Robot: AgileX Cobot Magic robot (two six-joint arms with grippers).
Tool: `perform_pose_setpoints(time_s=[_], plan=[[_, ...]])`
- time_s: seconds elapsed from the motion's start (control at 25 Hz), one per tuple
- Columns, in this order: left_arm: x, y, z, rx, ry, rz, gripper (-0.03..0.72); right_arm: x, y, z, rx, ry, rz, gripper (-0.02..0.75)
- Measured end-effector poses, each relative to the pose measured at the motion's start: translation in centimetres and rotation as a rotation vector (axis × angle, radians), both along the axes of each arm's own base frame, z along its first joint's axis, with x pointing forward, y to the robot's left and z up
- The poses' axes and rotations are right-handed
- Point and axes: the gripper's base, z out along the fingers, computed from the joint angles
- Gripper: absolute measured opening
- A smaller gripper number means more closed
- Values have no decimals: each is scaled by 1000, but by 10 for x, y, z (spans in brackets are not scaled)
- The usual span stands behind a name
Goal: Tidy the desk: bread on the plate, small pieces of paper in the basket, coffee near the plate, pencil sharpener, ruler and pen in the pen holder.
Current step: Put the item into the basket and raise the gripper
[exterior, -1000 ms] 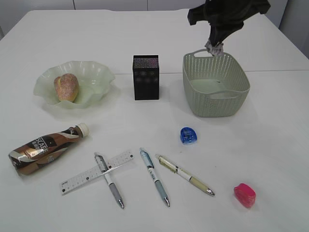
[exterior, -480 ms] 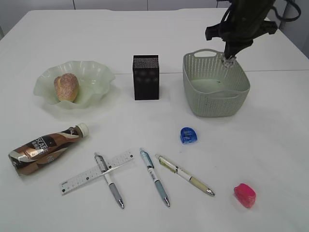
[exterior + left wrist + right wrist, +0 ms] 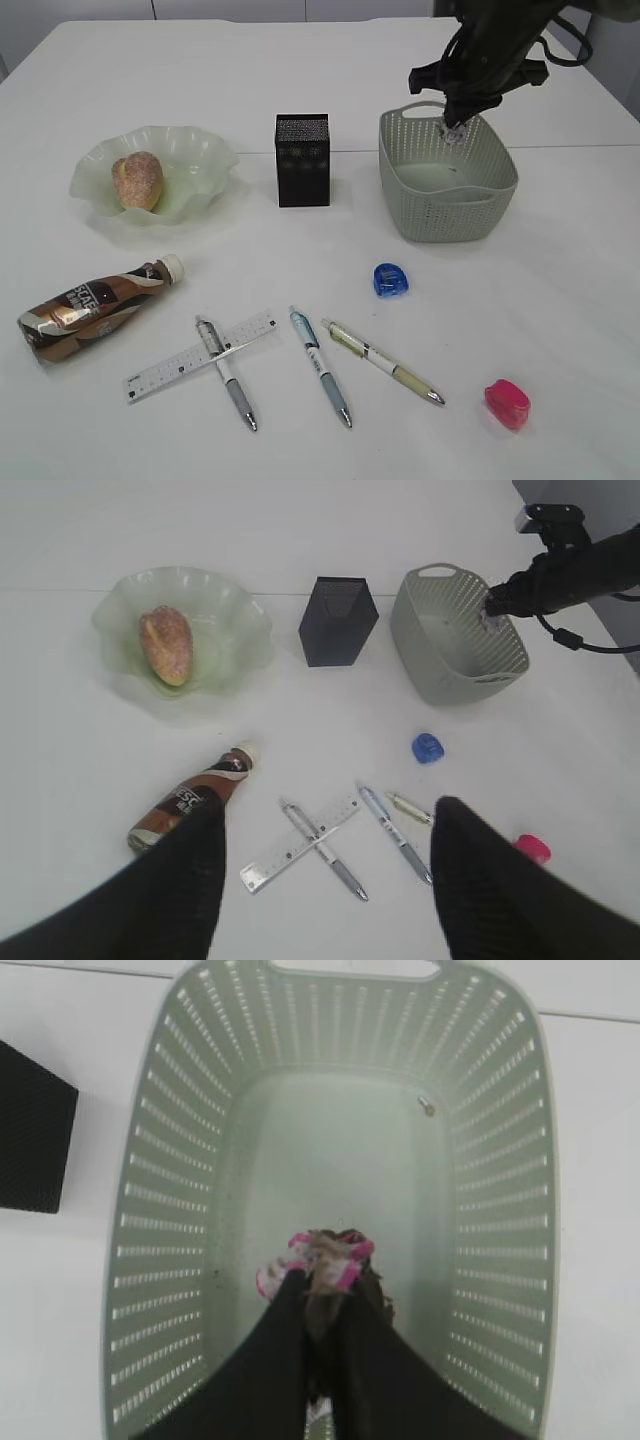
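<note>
Two grippers: the right gripper (image 3: 318, 1278), above the sage-green basket (image 3: 400, 190), pinches a pink-and-white crumpled paper scrap (image 3: 340, 1258) between narrow jaws; the left gripper (image 3: 325, 880) hangs wide, holding nothing. At the basket's 9 o'clock: black pen holder (image 3: 302, 160), then plate (image 3: 200, 160) with bread (image 3: 137, 180).

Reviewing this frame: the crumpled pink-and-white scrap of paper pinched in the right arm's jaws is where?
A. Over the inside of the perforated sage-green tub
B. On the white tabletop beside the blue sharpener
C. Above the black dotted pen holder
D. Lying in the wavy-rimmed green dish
A: the right wrist view shows the crumpled pink-and-white paper scrap pinched at the tips of the right gripper, with the perforated sage-green tub and its floor directly beneath.
</note>
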Motion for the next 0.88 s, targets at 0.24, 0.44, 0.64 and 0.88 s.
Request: perform_pose_setpoints(time_s=[0.24, 0.44, 0.64, 0.88], plan=[[0, -1, 0, -11, 2, -7, 469, 4, 1, -14, -1, 20, 0, 295], [0, -1, 0, -12, 2, -8, 469, 6, 1, -20, -2, 31, 0, 411], [0, 0, 0, 2, 0, 3, 469, 0, 0, -22, -14, 96, -4, 418], [0, 1, 0, 10, -1, 10, 469, -13, -3, -27, -45, 252, -14, 417]])
